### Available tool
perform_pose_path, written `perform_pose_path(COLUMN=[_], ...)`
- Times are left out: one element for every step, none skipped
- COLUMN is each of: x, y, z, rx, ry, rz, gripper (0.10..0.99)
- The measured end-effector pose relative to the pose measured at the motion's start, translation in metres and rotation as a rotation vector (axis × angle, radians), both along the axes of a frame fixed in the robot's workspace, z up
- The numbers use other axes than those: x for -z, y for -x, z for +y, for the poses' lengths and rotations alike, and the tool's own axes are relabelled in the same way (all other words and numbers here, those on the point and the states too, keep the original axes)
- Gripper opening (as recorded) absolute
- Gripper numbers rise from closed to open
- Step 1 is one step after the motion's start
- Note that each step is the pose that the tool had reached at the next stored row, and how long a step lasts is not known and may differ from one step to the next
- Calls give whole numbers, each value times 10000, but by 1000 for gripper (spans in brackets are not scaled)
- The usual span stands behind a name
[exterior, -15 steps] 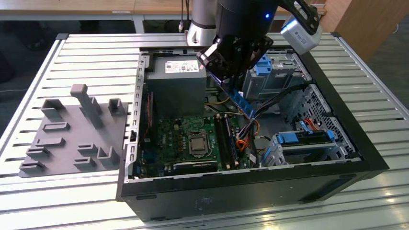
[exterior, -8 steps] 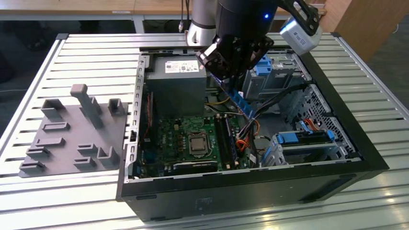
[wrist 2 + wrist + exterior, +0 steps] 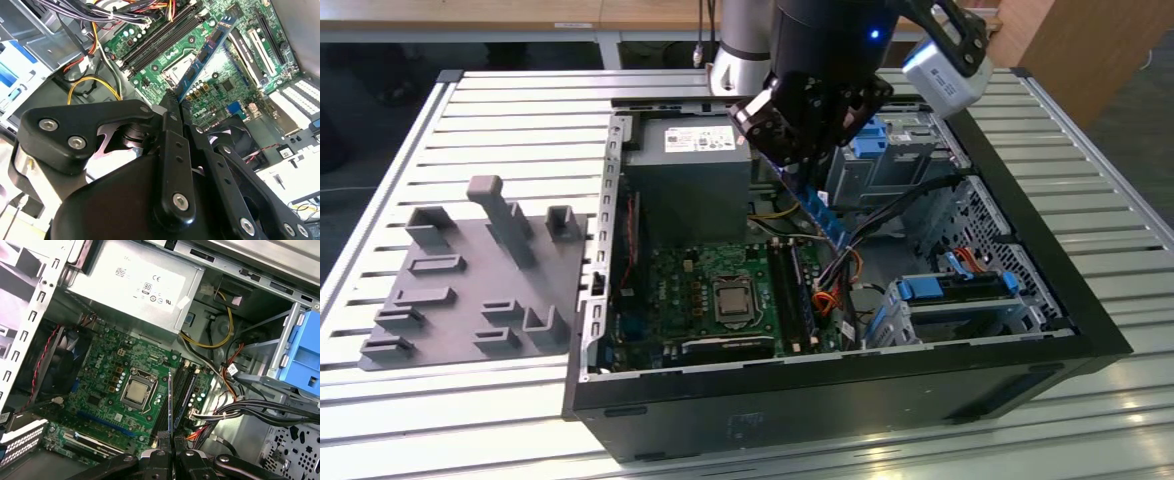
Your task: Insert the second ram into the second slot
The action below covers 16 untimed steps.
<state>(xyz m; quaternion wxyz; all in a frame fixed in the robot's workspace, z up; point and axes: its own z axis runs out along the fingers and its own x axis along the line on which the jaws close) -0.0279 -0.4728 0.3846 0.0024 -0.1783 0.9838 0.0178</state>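
Observation:
My gripper [image 3: 803, 165] hangs over the open computer case [image 3: 854, 390], shut on the second ram [image 3: 818, 207], a thin blue stick pointing down toward the motherboard [image 3: 680, 290]. In the second wrist view the ram [image 3: 207, 47] juts out from between the black fingers [image 3: 170, 130], with its far end over the board. In the first wrist view it shows edge-on [image 3: 170, 405] above the gripper [image 3: 172, 447], lined up along the long black ram slots [image 3: 186, 390]. Those slots [image 3: 794, 290] lie beside the processor socket [image 3: 731, 297]. The stick is still above the slots, apart from them.
A grey power supply [image 3: 687, 150] fills the case's far left corner. Bundled cables [image 3: 881, 210] cross beside the slots, and blue drive brackets [image 3: 961, 285] sit at the exterior view's right. A grey parts fixture [image 3: 467, 280] lies on the slatted table at the left.

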Motion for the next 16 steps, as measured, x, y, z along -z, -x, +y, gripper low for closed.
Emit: perform_pose_path(x=[0,0,0,1,1,2,2,2,2,2,2,2,2,2,2,2], y=[0,0,0,0,0,0,0,0,0,0,0,0,0,0,0,0], z=[0,0,0,0,0,0,0,0,0,0,0,0,0,0,0,0], rx=[44,87,129,173,214,257,299,342,384,426,468,509,549,589,633,673], ry=[0,0,1,0,-1,-1,-1,0,-1,-1,-1,-1,-1,-1,-1,-2], rz=[0,0,0,0,0,0,-1,0,-1,-1,-1,-1,0,0,-1,-1], gripper=[137,137,137,137,137,137,137,137,137,137,137,137,137,137,137,137])
